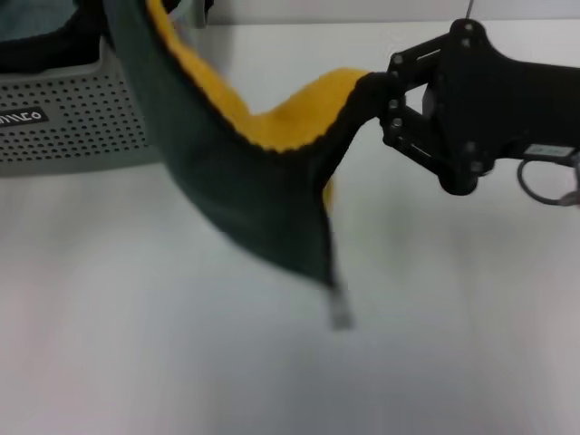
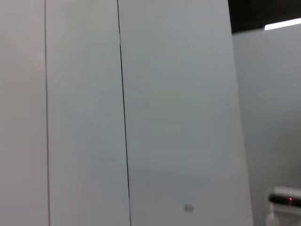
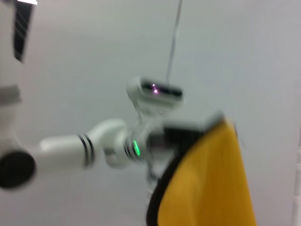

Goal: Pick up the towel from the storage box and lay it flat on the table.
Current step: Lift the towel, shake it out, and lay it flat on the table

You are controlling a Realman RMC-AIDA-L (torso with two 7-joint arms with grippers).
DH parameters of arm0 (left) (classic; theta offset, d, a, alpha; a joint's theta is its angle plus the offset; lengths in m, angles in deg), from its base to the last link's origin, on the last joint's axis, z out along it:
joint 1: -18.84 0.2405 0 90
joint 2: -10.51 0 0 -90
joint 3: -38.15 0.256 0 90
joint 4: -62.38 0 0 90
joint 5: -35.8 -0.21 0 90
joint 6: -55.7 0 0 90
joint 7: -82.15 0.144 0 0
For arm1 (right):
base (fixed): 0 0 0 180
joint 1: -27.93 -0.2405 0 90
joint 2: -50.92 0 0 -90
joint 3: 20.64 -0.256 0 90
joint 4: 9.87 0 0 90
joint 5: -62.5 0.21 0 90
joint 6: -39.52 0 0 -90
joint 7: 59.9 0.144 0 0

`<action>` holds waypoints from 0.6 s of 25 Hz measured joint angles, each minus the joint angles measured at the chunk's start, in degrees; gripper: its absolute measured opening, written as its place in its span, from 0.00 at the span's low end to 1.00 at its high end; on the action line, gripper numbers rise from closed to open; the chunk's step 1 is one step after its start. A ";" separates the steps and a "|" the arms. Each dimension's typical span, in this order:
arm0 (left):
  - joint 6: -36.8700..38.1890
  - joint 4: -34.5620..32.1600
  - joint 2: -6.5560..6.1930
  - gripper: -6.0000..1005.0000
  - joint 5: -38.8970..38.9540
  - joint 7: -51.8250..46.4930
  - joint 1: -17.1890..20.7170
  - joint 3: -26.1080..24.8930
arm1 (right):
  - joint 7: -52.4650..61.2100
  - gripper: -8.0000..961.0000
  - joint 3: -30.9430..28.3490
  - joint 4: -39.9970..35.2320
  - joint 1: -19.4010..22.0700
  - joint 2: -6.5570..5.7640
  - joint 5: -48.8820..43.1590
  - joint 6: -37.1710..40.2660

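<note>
towel (image 1: 254,190) hanging above table (image 1: 136,344), corner pinched by right hand (image 1: 385,100)

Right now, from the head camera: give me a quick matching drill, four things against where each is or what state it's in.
Things:
1. towel
2. storage box
3. right hand
4. table

States or places:
A. far left, sitting on the table
B. shut on one towel corner
C. hanging in the air, yellow side showing along the top
D. white surface under everything

Pairs: 1-C, 2-A, 3-B, 4-D
</note>
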 joint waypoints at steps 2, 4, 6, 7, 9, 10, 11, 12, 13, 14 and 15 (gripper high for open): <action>0.24 0.01 0.64 0.02 -0.88 1.65 0.98 -0.01 | 4.33 0.01 -0.68 -3.42 -0.37 -0.04 -1.68 0.28; 0.27 0.04 1.08 0.02 -0.87 2.67 1.70 -0.05 | 8.11 0.01 -2.35 -6.76 -0.66 0.03 -4.03 -0.13; 0.67 -0.01 1.10 0.02 -0.57 2.91 1.79 -0.04 | 11.73 0.01 -5.38 -9.61 -0.77 0.16 -5.93 -0.01; 1.19 -0.15 0.97 0.02 -0.56 2.89 1.79 -0.04 | 12.49 0.01 -6.86 -10.37 -0.77 0.16 -6.11 0.09; 1.95 -0.37 0.43 0.02 -0.65 2.77 1.48 -0.04 | 13.97 0.01 -9.69 -11.30 -1.02 0.10 -6.19 0.17; 2.18 -0.45 -0.27 0.02 -1.12 2.58 0.79 -0.04 | 14.89 0.01 -11.23 -11.37 -1.42 0.06 -6.19 0.12; 2.24 -0.47 -0.74 0.02 -1.72 2.44 0.24 -0.05 | 15.75 0.01 -12.80 -11.41 -1.91 0.01 -6.20 0.07; 2.18 -0.44 -1.65 0.02 -2.79 2.18 -0.87 -0.06 | 16.62 0.01 -15.04 -11.21 -2.70 -0.06 -6.29 -0.03; 2.04 -0.29 -2.71 0.02 -4.07 1.90 -2.36 -0.26 | 17.11 0.01 -16.50 -11.02 -3.30 -0.07 -6.48 -0.30; 1.82 -0.07 -3.39 0.02 -5.39 1.61 -3.42 -0.50 | 17.53 0.01 -18.05 -10.84 -4.06 -0.07 -6.78 -0.82; 1.53 0.16 -4.17 0.02 -6.63 1.31 -4.78 -0.80 | 17.83 0.02 -19.26 -10.71 -4.87 -0.15 -7.24 -1.83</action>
